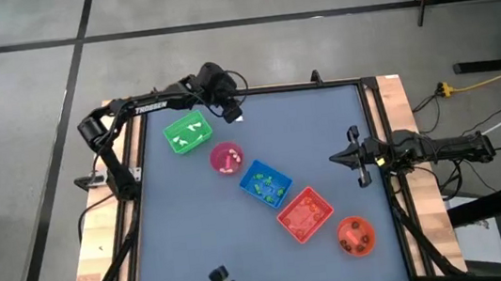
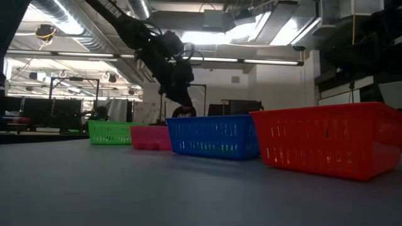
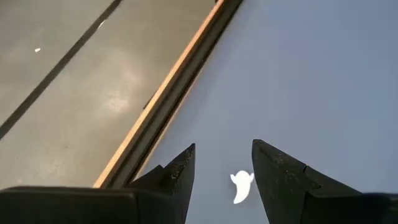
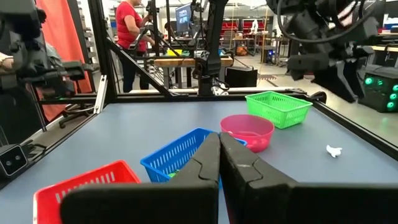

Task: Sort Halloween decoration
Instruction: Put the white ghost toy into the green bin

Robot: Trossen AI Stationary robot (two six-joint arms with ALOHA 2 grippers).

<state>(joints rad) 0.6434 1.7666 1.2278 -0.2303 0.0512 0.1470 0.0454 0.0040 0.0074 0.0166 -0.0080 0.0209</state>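
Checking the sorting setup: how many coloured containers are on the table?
5, in a diagonal row: green tray, pink bowl, blue tray, red tray, orange bowl. None seems hidden.

The left arm is reaching from the table's left edge toward its far side, with its upper links lying along that far edge. The left gripper [image 1: 234, 114] is hanging above the table surface near the far edge and pointing downward; in the left wrist view its fingers [image 3: 177, 174] are standing apart with a clear gap between them. From the low view the gripper appears to be held clear of the surface, though the dark silhouette makes this hard to confirm.

The right arm is reaching across the table's right edge and waiting. The right gripper [image 1: 335, 158] is pointing toward the table's centre, its fingers pressed together.
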